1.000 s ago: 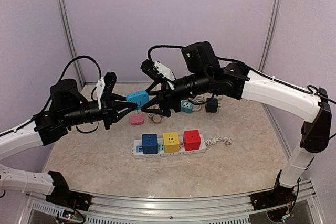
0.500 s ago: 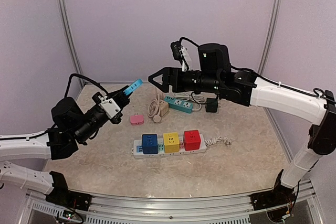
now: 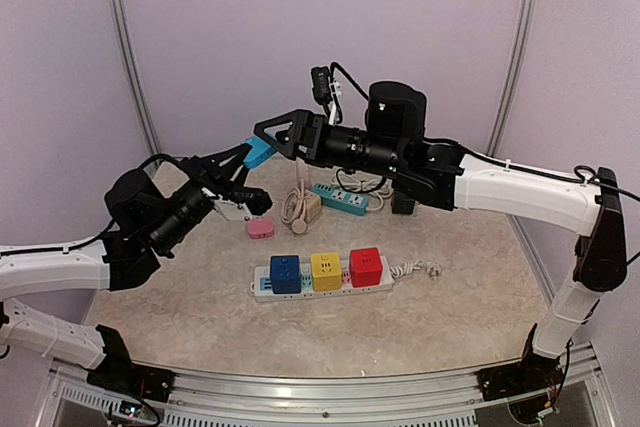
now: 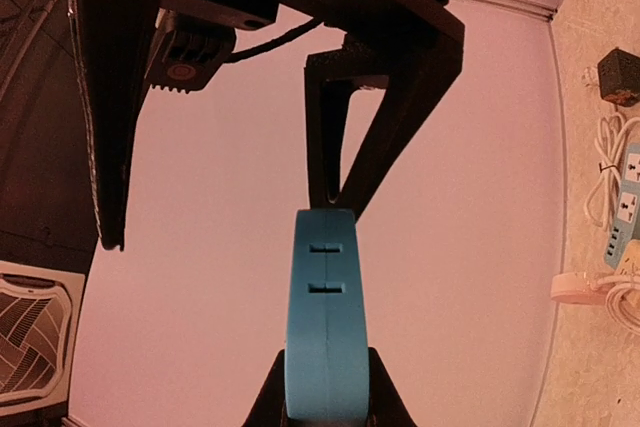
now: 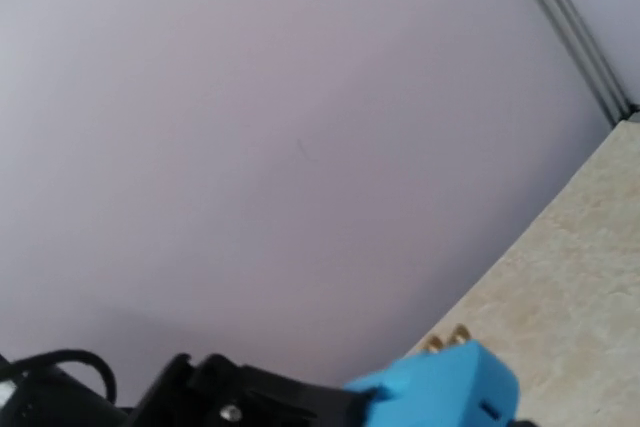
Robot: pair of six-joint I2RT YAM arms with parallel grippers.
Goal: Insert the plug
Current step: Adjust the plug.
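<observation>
Left gripper point(image 3: 245, 159) pinches the blue plug point(image 3: 259, 151) high over the table point(image 3: 450, 307); I see free air beneath. Right gripper point(image 3: 272, 135) gapes empty just beside its tip.

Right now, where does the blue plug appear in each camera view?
Top external: blue plug left of centre, raised in the air.
Left wrist: bottom centre, upright.
Right wrist: bottom edge, right of centre.
Shared landmark: the marbled table.
</observation>
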